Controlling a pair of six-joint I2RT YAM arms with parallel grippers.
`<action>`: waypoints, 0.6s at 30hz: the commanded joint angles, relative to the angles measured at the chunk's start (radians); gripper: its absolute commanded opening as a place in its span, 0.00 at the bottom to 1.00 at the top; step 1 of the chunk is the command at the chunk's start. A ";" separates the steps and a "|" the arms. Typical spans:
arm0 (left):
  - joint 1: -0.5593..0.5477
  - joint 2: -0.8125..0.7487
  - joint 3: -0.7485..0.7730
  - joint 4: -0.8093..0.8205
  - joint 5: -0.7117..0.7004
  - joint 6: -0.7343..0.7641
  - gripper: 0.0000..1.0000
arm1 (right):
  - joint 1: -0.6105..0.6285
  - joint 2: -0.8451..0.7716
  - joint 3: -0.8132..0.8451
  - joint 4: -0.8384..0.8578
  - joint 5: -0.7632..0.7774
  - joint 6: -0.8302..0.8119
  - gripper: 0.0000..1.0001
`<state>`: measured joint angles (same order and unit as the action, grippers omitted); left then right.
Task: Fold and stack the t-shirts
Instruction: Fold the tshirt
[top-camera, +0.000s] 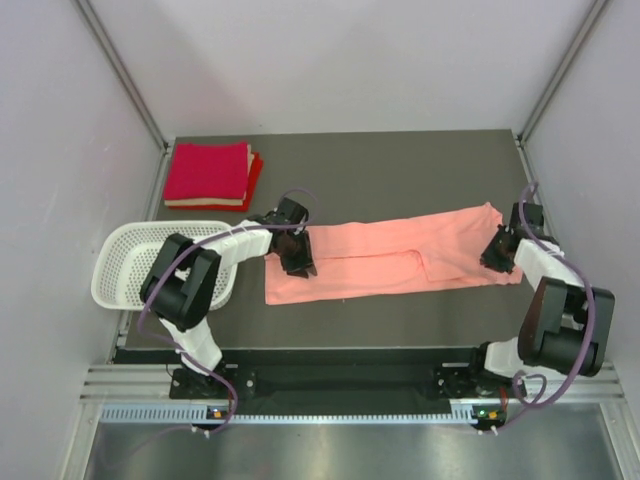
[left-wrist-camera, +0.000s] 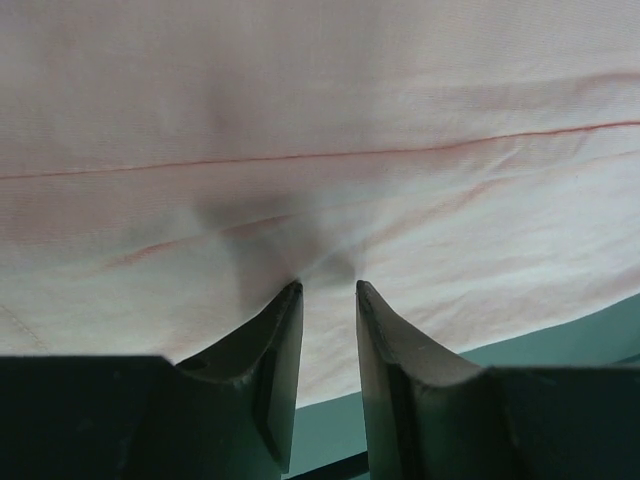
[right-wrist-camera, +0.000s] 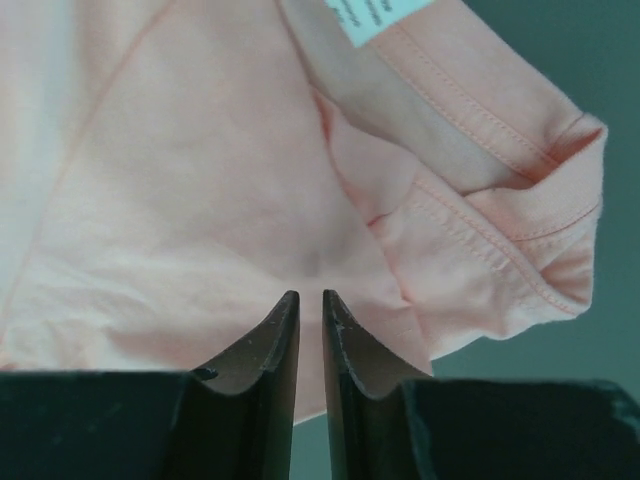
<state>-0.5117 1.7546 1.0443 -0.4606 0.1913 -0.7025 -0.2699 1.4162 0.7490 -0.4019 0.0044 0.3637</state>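
A spread t-shirt (top-camera: 390, 255) lies lengthwise across the middle of the table (top-camera: 400, 170), running from left to right. The left gripper (top-camera: 297, 254) sits at its left end and the right gripper (top-camera: 498, 254) at its right end, where a sleeve (right-wrist-camera: 520, 200) is folded over the body. A stack of folded t-shirts (top-camera: 208, 174) rests in the far left corner, well apart from the spread one. The basket (top-camera: 120, 262) stands at the left edge, nearer than the stack and just left of the left arm.
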 joint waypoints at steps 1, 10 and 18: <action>-0.004 -0.030 0.011 -0.036 -0.099 0.018 0.33 | 0.020 -0.095 0.078 -0.035 -0.095 0.001 0.15; -0.004 -0.052 0.016 -0.087 -0.182 0.047 0.33 | 0.005 -0.111 -0.071 0.011 -0.156 0.004 0.08; 0.015 -0.060 0.020 -0.125 -0.247 0.063 0.34 | -0.012 -0.089 -0.089 0.048 -0.101 -0.006 0.06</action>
<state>-0.5091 1.7271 1.0496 -0.5320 0.0151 -0.6655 -0.2714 1.3483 0.6434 -0.3946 -0.1322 0.3626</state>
